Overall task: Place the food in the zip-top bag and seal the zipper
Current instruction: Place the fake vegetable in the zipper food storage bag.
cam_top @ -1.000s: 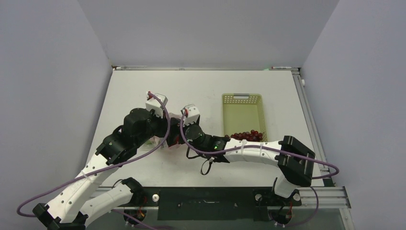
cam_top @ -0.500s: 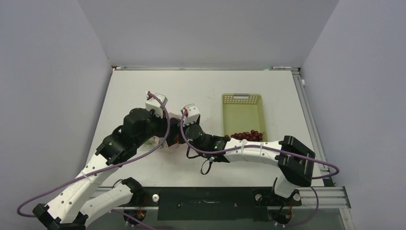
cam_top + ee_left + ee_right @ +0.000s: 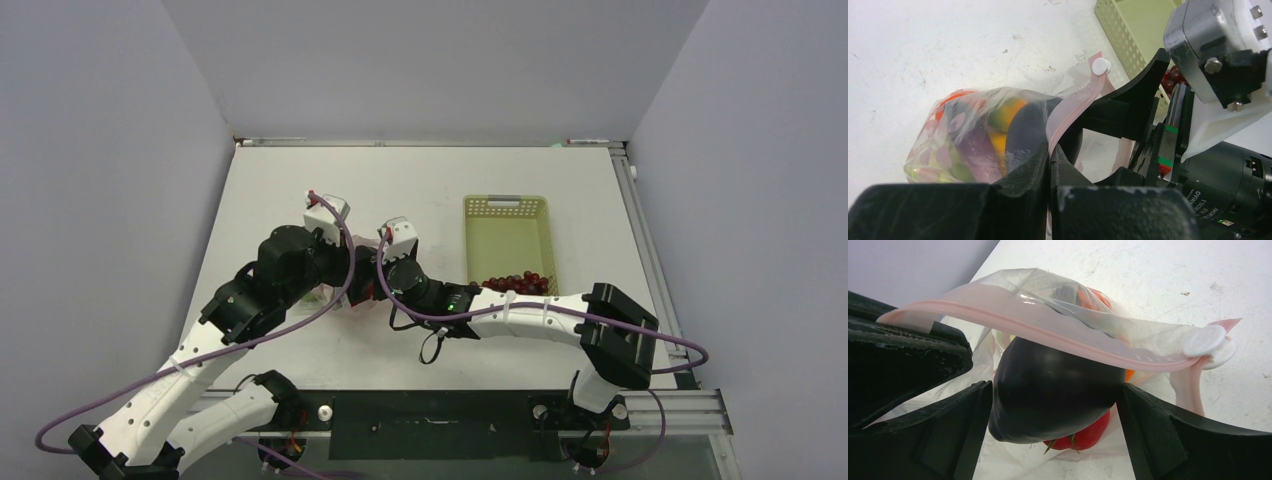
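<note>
The clear zip-top bag lies on the table and holds several toy foods, among them a red tomato. My left gripper is shut on the pink zipper strip at the bag's mouth and holds that edge up. The strip's white slider is at its far end. My right gripper stands at the bag's mouth, its fingers against both sides of the dark purple eggplant, which sits under the raised strip. Dark red grapes lie in the mesh basket. In the top view both wrists crowd over the bag.
The pale yellow-green mesh basket stands to the right of the bag, close beside my right arm. A grey wall rises along the table's left side and back. A metal rail runs along the right edge.
</note>
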Tool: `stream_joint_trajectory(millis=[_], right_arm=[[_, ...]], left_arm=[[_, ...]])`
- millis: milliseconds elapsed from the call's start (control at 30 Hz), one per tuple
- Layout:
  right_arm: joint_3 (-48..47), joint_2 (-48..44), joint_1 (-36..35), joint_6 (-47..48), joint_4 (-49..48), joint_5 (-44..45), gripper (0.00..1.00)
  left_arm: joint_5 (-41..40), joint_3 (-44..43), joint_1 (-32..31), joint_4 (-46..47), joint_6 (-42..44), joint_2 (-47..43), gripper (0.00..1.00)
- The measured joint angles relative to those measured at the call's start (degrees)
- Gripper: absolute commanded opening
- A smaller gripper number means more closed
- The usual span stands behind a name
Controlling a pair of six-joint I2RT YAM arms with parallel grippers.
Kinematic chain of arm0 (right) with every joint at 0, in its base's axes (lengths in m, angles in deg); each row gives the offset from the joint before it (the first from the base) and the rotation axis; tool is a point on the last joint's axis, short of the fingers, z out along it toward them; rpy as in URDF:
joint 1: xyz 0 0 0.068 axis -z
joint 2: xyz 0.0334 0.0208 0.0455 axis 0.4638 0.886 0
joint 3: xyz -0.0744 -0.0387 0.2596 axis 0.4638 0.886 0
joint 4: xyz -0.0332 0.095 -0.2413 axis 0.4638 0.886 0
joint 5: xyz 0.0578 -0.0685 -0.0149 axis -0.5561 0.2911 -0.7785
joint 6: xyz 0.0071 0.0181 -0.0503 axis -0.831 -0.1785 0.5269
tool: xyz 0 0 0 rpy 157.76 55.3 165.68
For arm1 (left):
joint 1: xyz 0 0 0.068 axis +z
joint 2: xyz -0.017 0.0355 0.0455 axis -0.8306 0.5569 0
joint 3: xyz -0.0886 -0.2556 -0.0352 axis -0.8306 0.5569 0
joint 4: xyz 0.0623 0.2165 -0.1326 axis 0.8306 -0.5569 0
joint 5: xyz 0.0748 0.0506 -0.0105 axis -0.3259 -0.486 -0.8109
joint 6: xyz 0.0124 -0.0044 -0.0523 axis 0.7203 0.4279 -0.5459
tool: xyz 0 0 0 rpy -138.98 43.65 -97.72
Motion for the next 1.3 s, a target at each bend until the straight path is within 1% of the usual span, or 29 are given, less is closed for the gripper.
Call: stream_joint_trajectory(millis=[67, 100, 167, 200, 233, 267, 300, 333, 367, 400, 867, 1167, 1300], right_arm=[[0.00, 0.00, 0.02, 0.44, 0.00, -0.15, 0.15], [0.00, 0.00, 0.00, 0.74, -0.07, -0.50, 0.07], [0.20, -0.09, 0.00, 0.46, -0.26, -0.61, 0.05], [0.33, -0.13, 0.00, 0.42, -0.39, -0.61, 0.19], [0.46, -0.15, 0.00, 0.39, -0.42, -0.55, 0.50], [0.55, -0.17, 0.00, 0.44, -0.42, -0.55, 0.76], [0.59, -0.20, 0.00, 0.46, -0.44, -0.55, 0.92], [0.59, -0.28, 0.00, 0.26, -0.44, -0.50, 0.96], [0.61, -0.39, 0.00, 0.39, -0.39, -0.39, 0.91], [0.70, -0.52, 0.00, 0.31, -0.35, -0.24, 0.90], [2.64, -5.25, 0.00, -1.25, -0.24, 0.28, 0.90], [3.41, -5.77, 0.00, -2.93, 0.57, 0.46, 0.90], [5.27, -8.52, 0.00, -3.58, 1.88, 0.46, 0.90]], left_arm=[[-0.02, 0.00, 0.04, 0.02, -0.07, 0.00, 0.00], [0.04, 0.00, 0.00, 0.02, -0.07, 0.00, 0.00], [0.28, 0.00, -0.04, 0.00, -0.07, 0.00, 0.00], [0.31, 0.00, -0.04, 0.00, -0.07, 0.00, 0.00], [0.39, 0.00, -0.04, 0.00, -0.07, 0.00, 0.00], [0.44, 0.00, -0.04, 0.00, -0.09, 0.00, 0.00], [0.44, 0.00, -0.04, 0.00, -0.09, 0.00, 0.00], [0.46, 0.02, -0.04, 0.00, -0.09, 0.00, 0.00], [0.55, 0.00, -0.04, -0.04, 0.00, 0.00, 0.00], [0.55, 0.00, -0.04, -0.04, 0.00, 0.00, 0.00], [0.61, 0.02, -0.02, 0.00, -0.11, 0.00, 0.00], [0.61, 0.02, -0.02, 0.00, -0.11, 0.00, 0.00], [0.61, 0.02, -0.02, 0.00, -0.11, 0.00, 0.00]])
